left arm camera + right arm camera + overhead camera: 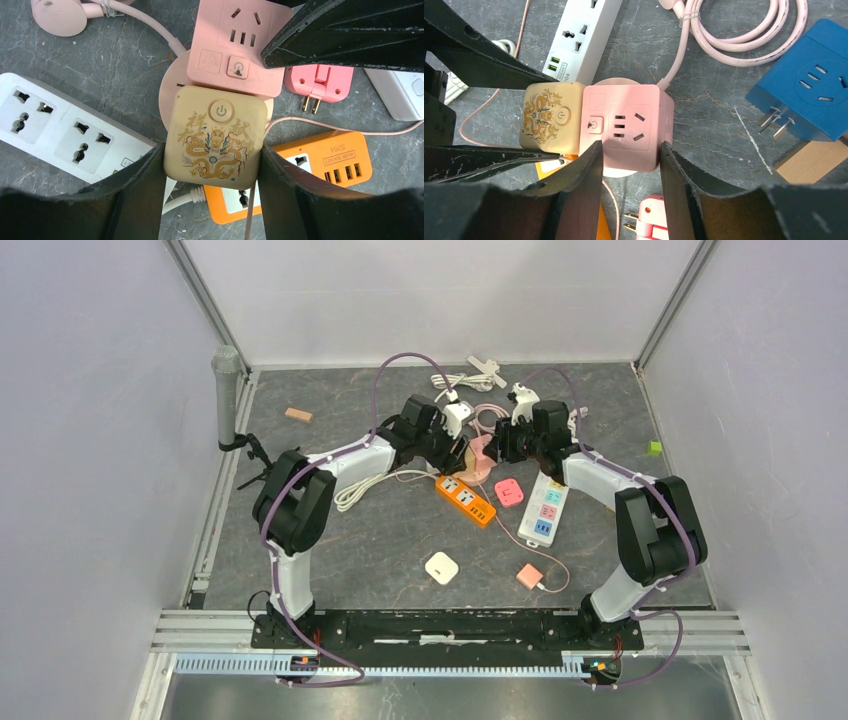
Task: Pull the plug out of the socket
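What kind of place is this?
Probably a robot test cell: plain panel walls box in a dark table, a left arm and right arm bolted at its edge, and sockets like the orange power strip lie scattered.

A dark grey, marble-veined tabletop (380,540) sits boxed in by plain pale lilac panels: a back wall (430,290) along its far edge, side walls (90,440) left and right. Metal posts (205,300) rise at the far corners; a ribbed aluminium rail (200,625) runs along the near edge, under soft, even light
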`<state>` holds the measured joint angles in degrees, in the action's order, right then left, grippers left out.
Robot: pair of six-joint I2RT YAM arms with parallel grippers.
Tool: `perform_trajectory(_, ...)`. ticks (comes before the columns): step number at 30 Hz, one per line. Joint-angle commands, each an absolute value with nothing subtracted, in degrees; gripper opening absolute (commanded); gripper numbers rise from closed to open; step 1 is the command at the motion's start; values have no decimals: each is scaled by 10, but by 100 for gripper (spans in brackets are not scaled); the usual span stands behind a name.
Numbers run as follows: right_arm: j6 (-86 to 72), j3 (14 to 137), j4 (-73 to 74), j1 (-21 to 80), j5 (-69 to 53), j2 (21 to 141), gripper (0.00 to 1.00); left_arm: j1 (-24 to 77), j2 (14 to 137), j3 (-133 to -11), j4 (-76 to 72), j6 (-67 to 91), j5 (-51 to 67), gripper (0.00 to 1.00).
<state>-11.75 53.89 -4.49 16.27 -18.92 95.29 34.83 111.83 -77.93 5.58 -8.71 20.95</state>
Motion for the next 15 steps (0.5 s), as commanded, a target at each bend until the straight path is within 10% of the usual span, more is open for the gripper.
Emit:
perform_trajectory(1,-64,474,163,180,-98,1017,47,326,1069,-797,-79,-10,272,2)
perform_trajectory(15,-66,501,185,196,-50,1047,43,325,988,-686,-169,-106,258,2)
